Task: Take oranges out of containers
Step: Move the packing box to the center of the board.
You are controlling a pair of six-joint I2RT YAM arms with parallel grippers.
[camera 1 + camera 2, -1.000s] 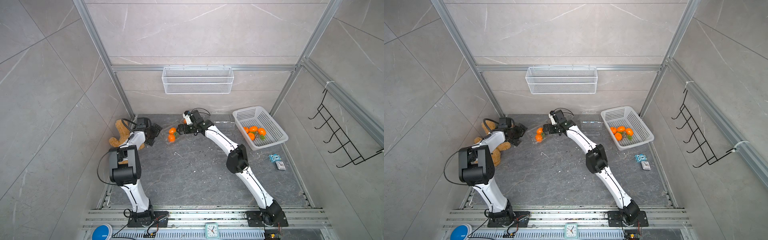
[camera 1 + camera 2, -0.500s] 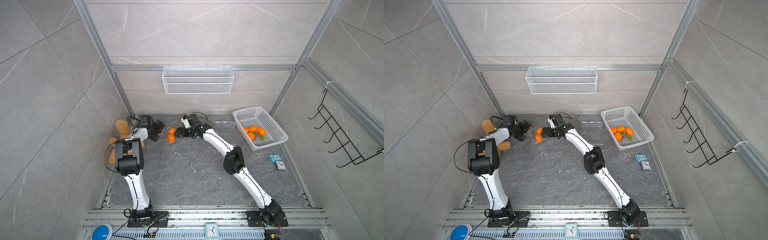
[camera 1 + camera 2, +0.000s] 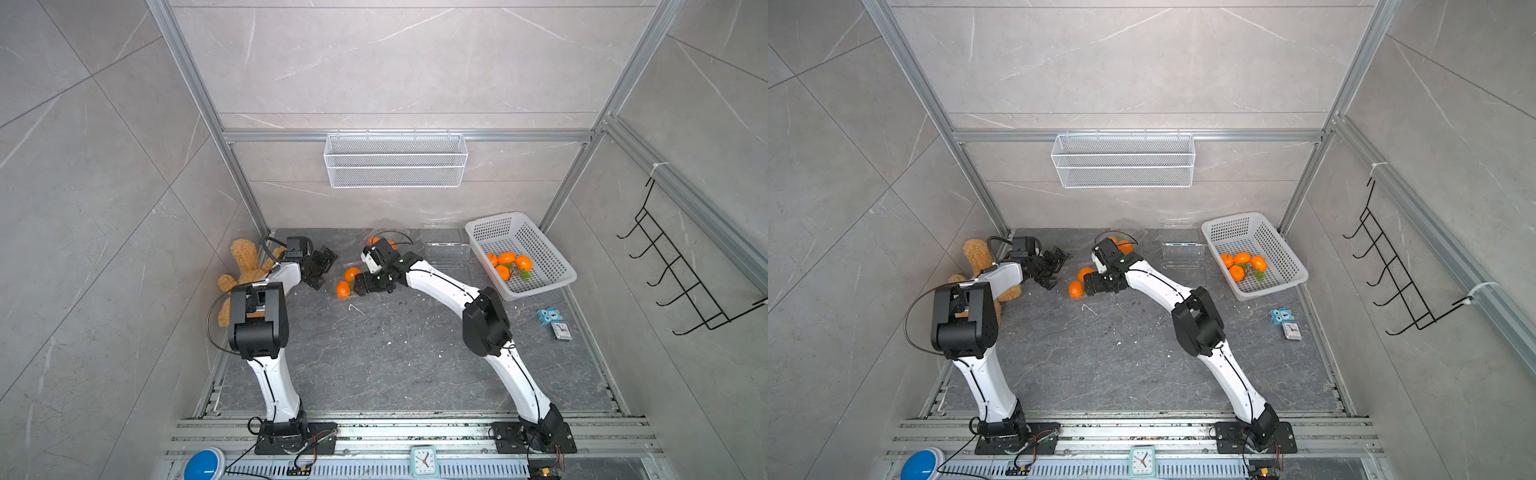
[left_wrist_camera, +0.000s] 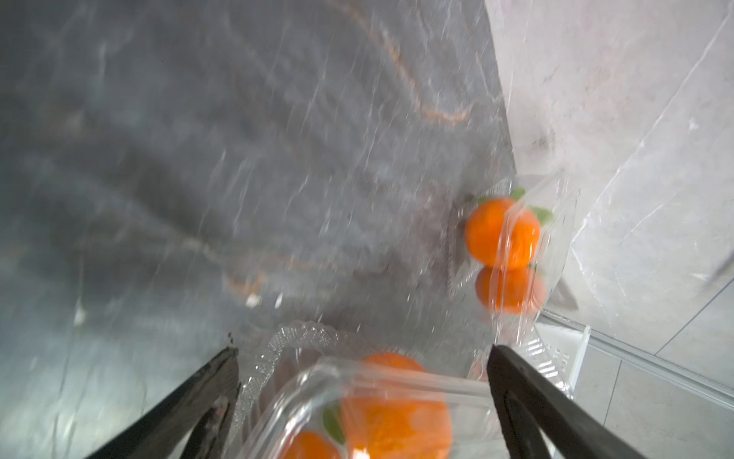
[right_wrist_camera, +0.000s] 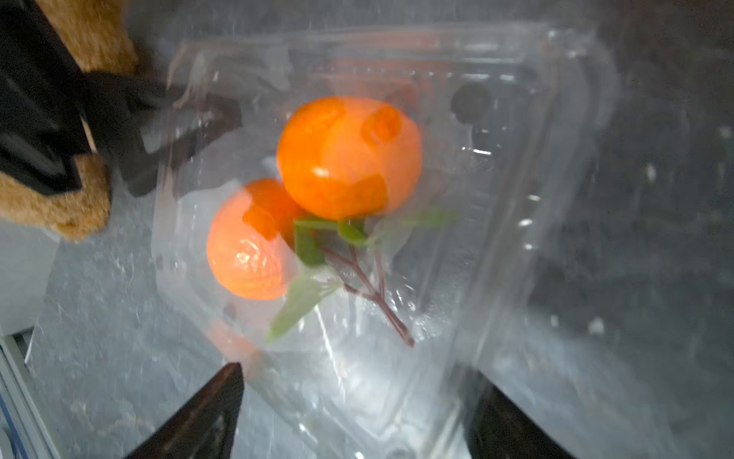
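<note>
At the bench (image 3: 374, 353) rear, left hand (image 3: 323, 269) and right hand (image 3: 359, 286) gape wide astride one container (image 5: 516, 159), seemingly to free its oranges (image 5: 349, 159).

White left arm (image 3: 274, 386) and right arm (image 3: 519, 374), black-jointed and trailed by black cables, are seen bolted on black plates to the rail (image 3: 395, 432).

Bright orange oranges (image 3: 352, 274), white perforated basket (image 3: 544, 259)
</note>
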